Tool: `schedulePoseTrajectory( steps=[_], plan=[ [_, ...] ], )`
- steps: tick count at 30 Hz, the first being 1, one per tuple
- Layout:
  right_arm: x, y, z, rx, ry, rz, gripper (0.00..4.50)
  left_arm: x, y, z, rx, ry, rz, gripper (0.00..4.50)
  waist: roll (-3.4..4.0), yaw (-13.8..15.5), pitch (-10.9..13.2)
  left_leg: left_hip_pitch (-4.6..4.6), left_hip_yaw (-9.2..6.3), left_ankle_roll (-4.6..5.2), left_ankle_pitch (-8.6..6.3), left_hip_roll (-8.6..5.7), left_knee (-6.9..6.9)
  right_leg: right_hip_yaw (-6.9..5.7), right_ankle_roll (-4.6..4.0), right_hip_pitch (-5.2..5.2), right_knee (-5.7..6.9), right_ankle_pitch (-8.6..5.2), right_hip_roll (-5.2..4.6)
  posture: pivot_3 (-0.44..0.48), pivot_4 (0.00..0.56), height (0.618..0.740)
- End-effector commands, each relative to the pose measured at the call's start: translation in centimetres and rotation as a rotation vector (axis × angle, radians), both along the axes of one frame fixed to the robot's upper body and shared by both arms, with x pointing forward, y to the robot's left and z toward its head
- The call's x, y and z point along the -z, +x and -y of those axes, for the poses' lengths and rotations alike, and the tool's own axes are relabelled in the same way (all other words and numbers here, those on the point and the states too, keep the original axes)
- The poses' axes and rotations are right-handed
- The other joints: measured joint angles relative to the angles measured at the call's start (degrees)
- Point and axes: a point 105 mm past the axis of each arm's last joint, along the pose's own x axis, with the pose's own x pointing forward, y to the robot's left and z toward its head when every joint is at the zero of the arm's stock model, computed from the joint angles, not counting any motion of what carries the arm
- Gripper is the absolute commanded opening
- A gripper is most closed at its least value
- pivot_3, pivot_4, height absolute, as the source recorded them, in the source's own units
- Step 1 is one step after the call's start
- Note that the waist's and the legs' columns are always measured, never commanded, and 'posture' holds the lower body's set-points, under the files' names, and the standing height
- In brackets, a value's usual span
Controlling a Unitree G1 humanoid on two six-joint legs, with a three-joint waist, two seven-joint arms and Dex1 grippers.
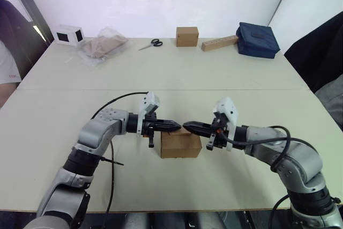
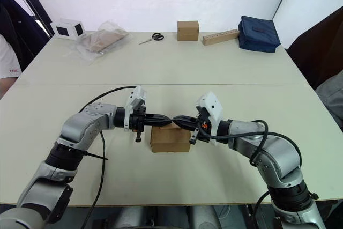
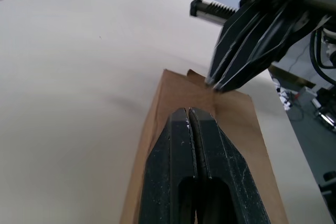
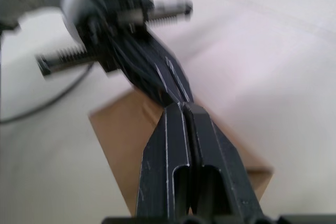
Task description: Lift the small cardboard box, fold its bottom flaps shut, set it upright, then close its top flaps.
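The small cardboard box [image 1: 181, 146] stands on the table near its front edge, its top lying flat and closed. My left gripper [image 1: 177, 126] reaches in from the left and is shut, with nothing between its fingers, just over the box top. My right gripper [image 1: 186, 126] comes in from the right, also shut and empty. Their tips almost meet over the middle of the box. In the left wrist view the shut left gripper [image 3: 191, 113] lies along the brown top [image 3: 173, 93], with the right gripper [image 3: 218, 83] pointing down at the far edge, where a small corner of cardboard sticks up.
Along the far edge of the table are a white box [image 1: 70, 34], a clear plastic bag [image 1: 102, 45], scissors [image 1: 152, 43], a flapless brown cube [image 1: 187, 36], a long tan block [image 1: 220, 43] and a dark blue bag [image 1: 258, 39]. A person's arm [image 1: 5, 71] shows at the left edge.
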Motion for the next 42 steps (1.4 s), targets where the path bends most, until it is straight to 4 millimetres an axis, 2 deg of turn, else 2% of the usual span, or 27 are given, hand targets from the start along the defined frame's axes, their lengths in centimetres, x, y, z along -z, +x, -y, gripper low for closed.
schedulePoseTrajectory(
  steps=[1,3,8,10,15,18,23,29,34,37,42],
  plan=[
    [1.9,-0.1,0.5,0.005,-0.056,-0.022,0.0,2.1,-0.6,-0.3,0.008,0.092,0.01,0.02,0.05,0.02,-0.03,0.01,0.0,0.0,0.0,0.0,0.0,0.0,0.0,0.01,0.0,0.0,0.0,0.0,0.15,0.74],
    [2.6,-0.2,0.8,-0.001,-0.097,-0.019,0.0,2.3,-0.6,-0.4,-0.003,0.105,0.017,0.02,0.03,0.03,-0.05,0.06,0.01,0.0,0.0,0.0,0.0,0.0,0.0,0.06,0.01,0.0,-0.01,0.0,0.15,0.74],
    [1.8,-0.1,0.7,-0.003,-0.075,0.004,0.0,1.8,-0.5,-0.5,-0.018,0.096,0.022,0.02,0.02,0.07,-0.06,0.39,-0.01,0.0,0.0,0.0,0.01,0.0,-0.01,0.39,-0.01,-0.01,-0.02,0.0,0.15,0.74],
    [0.6,0.1,0.7,0.002,-0.045,0.033,0.0,0.8,-0.4,-0.7,-0.029,0.065,0.029,0.02,0.02,0.05,-0.06,0.4,-0.01,0.0,0.0,0.01,0.01,0.0,-0.01,0.39,0.0,-0.01,-0.01,0.0,0.15,0.74],
    [-2.9,-0.6,0.5,-0.014,0.03,0.098,0.0,-3.4,-1.1,-1.5,-0.033,-0.062,0.033,0.02,0.0,-0.05,-0.04,0.18,-0.02,0.0,0.0,0.02,0.01,0.0,0.01,0.18,0.01,0.0,-0.01,0.0,0.15,0.74],
    [-4.4,-1.4,0.8,-0.023,0.048,0.12,0.0,-4.5,-1.6,-2.3,-0.051,-0.078,0.054,0.02,0.01,-0.01,-0.03,-0.02,-0.03,0.0,0.0,0.03,0.0,0.0,0.12,-0.06,0.06,0.07,-0.01,0.0,0.15,0.74],
    [-5.4,-2.9,2.4,-0.021,-0.005,0.137,0.0,-5.3,-1.9,-4.9,-0.102,-0.037,0.097,0.02,0.01,0.01,-0.01,-0.04,-0.02,0.0,0.0,0.02,-0.02,-0.01,0.01,-0.06,0.01,0.0,-0.03,0.0,0.15,0.74],
    [-5.2,-4.9,6.7,0.0,-0.238,0.134,0.0,-6.9,-1.6,-8.5,-0.124,0.121,0.238,0.02,-0.02,0.31,0.02,-0.05,0.02,0.0,0.0,-0.02,0.0,-0.03,-0.01,-0.04,-0.06,-0.01,-0.08,0.0,0.15,0.74],
    [-6.1,-6.3,9.2,0.002,-0.328,0.116,0.0,-7.6,-2.6,-12.2,-0.1,0.199,0.184,0.02,0.0,-0.01,0.05,0.0,0.07,-0.01,0.0,0.04,-0.01,-0.02,-0.01,-0.05,-0.05,-0.01,-0.03,0.0,0.15,0.74],
    [-7.2,-7.2,10.1,-0.004,-0.341,0.116,0.0,-7.8,-3.2,-14.1,-0.104,0.243,0.158,0.02,0.01,0.08,0.06,0.0,0.04,-0.01,0.0,0.08,-0.02,-0.03,-0.01,-0.1,-0.01,-0.02,0.04,0.0,0.15,0.74],
    [-8.9,-8.3,10.4,-0.025,-0.35,0.132,0.0,-8.1,-4.1,-15.0,-0.111,0.241,0.091,0.02,0.04,0.13,0.11,-0.03,0.1,-0.01,0.0,0.04,-0.02,-0.03,-0.01,-0.13,-0.03,-0.02,-0.09,0.0,0.15,0.74]
  ],
)
